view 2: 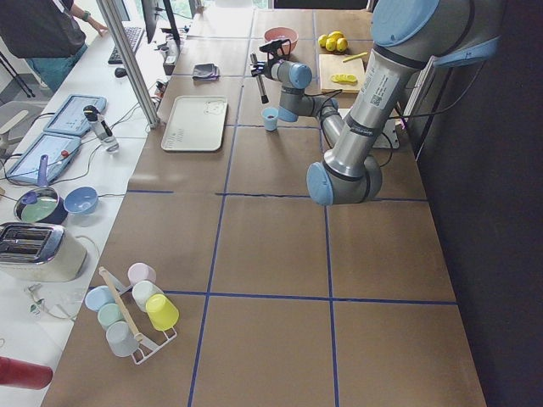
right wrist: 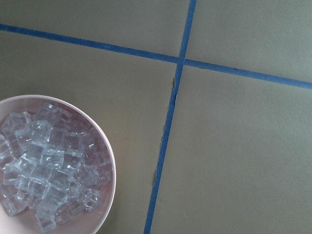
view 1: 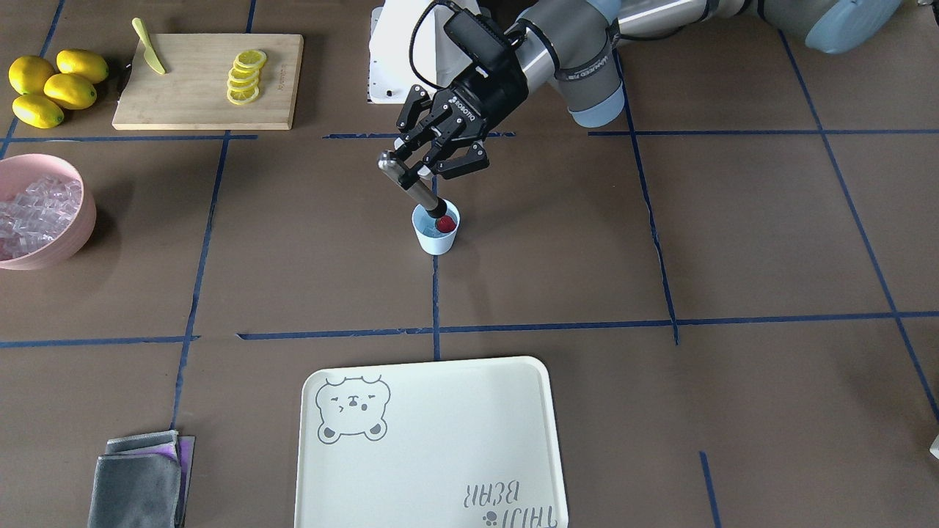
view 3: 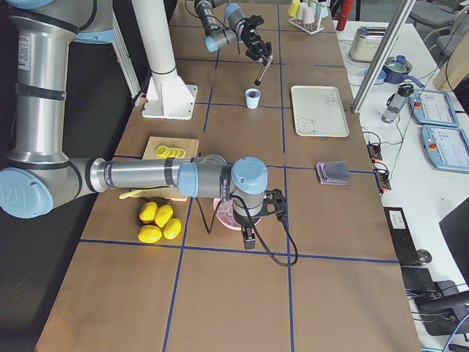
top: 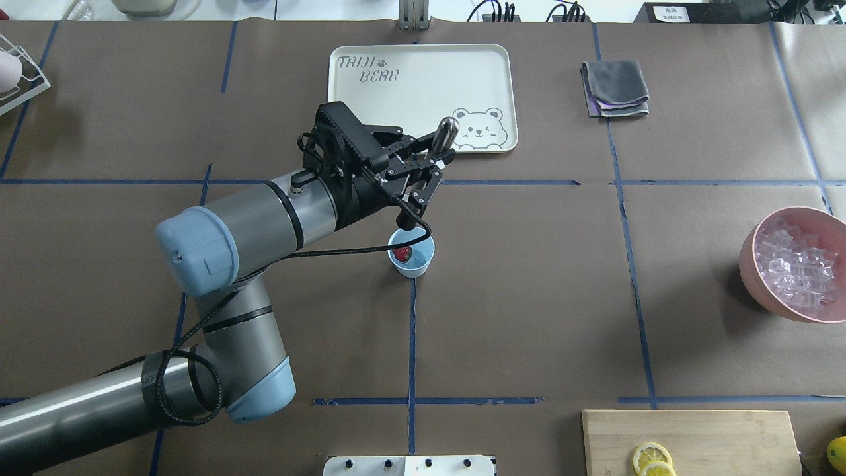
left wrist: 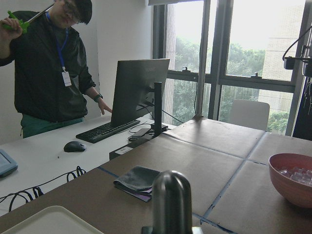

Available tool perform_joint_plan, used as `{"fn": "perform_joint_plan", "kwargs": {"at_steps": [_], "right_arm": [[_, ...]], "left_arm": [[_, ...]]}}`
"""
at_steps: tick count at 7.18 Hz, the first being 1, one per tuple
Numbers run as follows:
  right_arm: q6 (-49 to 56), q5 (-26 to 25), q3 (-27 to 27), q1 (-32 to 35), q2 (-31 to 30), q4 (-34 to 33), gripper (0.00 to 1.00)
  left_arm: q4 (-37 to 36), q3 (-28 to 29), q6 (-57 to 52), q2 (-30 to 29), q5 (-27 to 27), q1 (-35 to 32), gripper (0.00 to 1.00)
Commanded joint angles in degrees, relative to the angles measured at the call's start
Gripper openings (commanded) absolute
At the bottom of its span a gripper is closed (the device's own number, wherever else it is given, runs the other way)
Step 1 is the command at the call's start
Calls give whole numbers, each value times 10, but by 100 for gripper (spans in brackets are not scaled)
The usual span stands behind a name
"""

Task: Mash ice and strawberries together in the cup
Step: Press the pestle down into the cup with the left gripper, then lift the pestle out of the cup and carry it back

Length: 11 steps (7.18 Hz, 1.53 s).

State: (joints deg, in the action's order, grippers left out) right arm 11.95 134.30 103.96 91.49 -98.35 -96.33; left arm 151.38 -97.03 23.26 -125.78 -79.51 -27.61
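The light-blue cup (view 1: 437,236) stands mid-table, also in the overhead view (top: 415,263). A red strawberry (view 1: 445,224) lies inside it (top: 402,254). I cannot make out ice in the cup. My left gripper (view 1: 419,173) is shut on a metal muddler (view 1: 411,185), tilted, with its dark lower tip in the air above the cup. The muddler's round top shows in the left wrist view (left wrist: 170,200). Ice cubes (right wrist: 46,165) fill a pink bowl (view 1: 73,235). My right gripper (view 3: 249,235) hangs over that bowl; it is open.
A cream bear tray (view 1: 433,440) lies in front of the cup. A cutting board (view 1: 198,103) with lemon slices (view 1: 246,77) and a knife (view 1: 149,46), whole lemons (view 1: 51,84) and folded grey cloths (view 1: 139,480) sit on the robot's right side.
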Motion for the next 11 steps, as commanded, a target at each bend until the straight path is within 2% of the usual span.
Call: {"fn": "perform_joint_plan", "kwargs": {"at_steps": [1,2,3,7,8,11], "right_arm": [[1,0,-2,0,0,0,100],[1,0,-2,0,0,0,100],[1,-1,-2,0,0,0,100],[1,-1,-2,0,1,0,100],[1,-1,-2,0,1,0,100],[1,-1,-2,0,1,0,100]], "left_arm": [[-200,-81,-1,0,-4,-24,0],[-250,-91,-1,0,-6,-34,0],[-299,-90,-3,0,-53,-70,0],[-523,-91,-7,5,-296,-225,0],[-577,-92,-7,18,-322,-260,0],[-656,-83,-7,69,-321,-310,0]]}}
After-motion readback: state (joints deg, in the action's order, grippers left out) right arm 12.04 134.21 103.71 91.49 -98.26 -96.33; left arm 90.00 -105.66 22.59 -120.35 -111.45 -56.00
